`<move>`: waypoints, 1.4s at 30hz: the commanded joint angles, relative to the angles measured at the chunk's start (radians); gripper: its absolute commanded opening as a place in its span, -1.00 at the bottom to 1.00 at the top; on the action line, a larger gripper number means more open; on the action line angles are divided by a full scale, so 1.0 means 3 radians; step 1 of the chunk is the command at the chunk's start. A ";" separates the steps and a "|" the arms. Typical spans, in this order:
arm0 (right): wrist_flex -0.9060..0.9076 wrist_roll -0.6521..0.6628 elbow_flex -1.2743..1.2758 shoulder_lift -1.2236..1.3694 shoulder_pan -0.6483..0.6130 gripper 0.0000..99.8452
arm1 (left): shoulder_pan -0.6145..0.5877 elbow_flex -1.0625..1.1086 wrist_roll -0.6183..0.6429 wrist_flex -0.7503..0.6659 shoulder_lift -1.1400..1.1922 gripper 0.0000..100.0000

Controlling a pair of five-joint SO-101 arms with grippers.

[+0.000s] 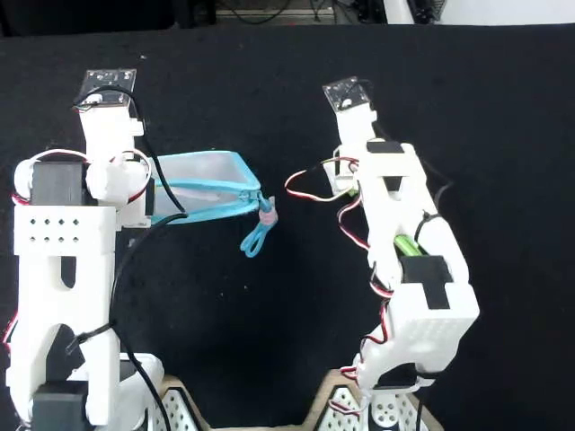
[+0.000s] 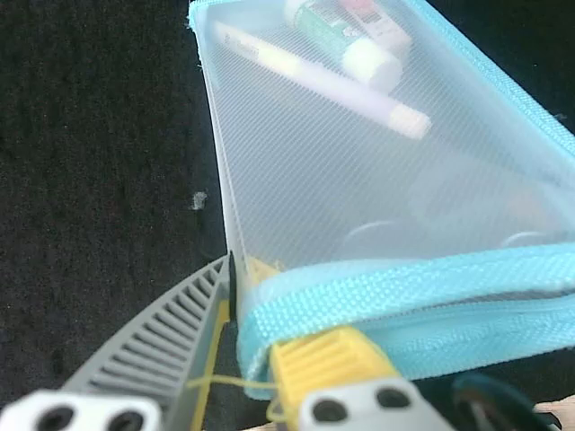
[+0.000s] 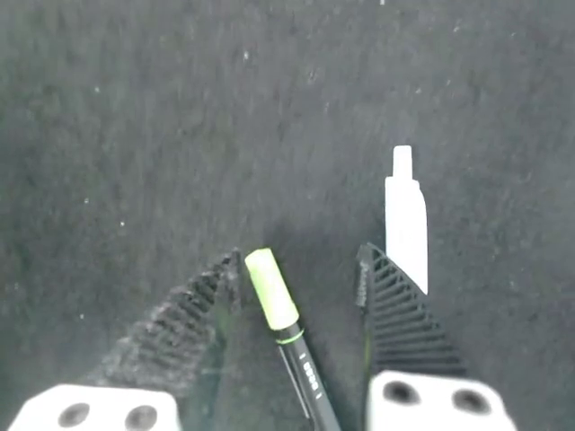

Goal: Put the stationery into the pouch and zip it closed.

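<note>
Right wrist view: right hand open, green-capped pen lying between its fingers; left hand grips the pouch.

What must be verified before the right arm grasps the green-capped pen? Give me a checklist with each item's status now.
1. Right end effector open: ok.
2. Green-capped pen lies between its fingers: ok.
3. White pen outside the gap between the fingers: ok.
4. Left end effector shut on the pouch corner: ok.
5. Pouch mouth open enough to take the pen: cannot tell.
</note>
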 commanded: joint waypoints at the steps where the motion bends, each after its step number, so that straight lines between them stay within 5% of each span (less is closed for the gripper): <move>1: 0.0102 0.0179 -0.0197 -0.0084 0.0015 -0.61 | 0.0008 0.0038 0.0041 -0.0010 0.0031 -0.94; 29: 0.0716 0.0655 -0.1051 0.0703 0.0036 -0.61 | 0.0008 0.0038 0.0041 -0.0010 0.0031 -0.94; 34: 0.0696 0.0655 -0.1051 0.0703 0.0036 -0.97 | 0.0008 0.0038 0.0041 -0.0010 0.0031 -0.94; 42: 0.0696 0.0639 -0.1051 0.0703 0.0036 -0.98 | 0.0003 0.0038 0.0041 -0.0010 0.0031 -0.94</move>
